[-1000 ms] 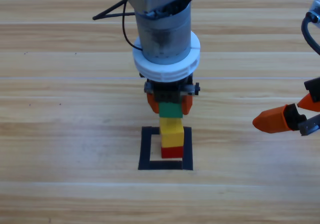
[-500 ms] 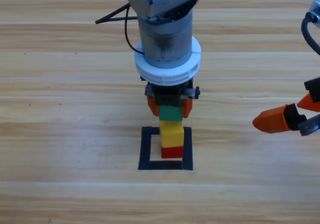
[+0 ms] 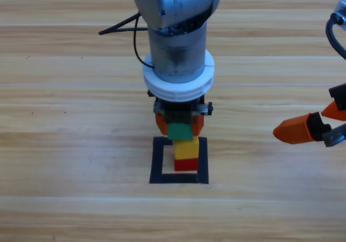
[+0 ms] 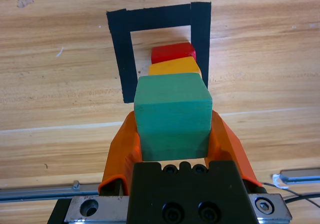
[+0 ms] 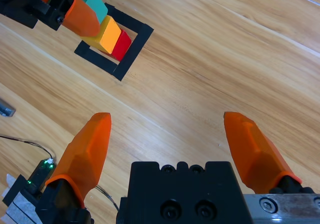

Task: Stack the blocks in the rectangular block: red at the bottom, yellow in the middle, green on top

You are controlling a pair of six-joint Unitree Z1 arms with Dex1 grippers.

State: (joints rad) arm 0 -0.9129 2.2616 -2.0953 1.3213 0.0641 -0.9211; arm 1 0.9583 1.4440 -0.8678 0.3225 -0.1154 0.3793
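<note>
Green cube (image 4: 172, 115) in left hand (image 4: 172, 149)

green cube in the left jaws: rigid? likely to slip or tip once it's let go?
The green cube looks rigid: flat faces and crisp edges, no bulge where the left gripper clamps its sides. Slip seems unlikely with both jaws flat on opposite faces. Released on the yellow cube over the red cube, the narrow column would probably tip if nudged.

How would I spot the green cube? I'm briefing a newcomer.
Find the black tape rectangle mid-table; a red cube stands inside with a yellow cube on it. The green cube sits topmost, the only one clamped between the left gripper's orange jaws.
</note>
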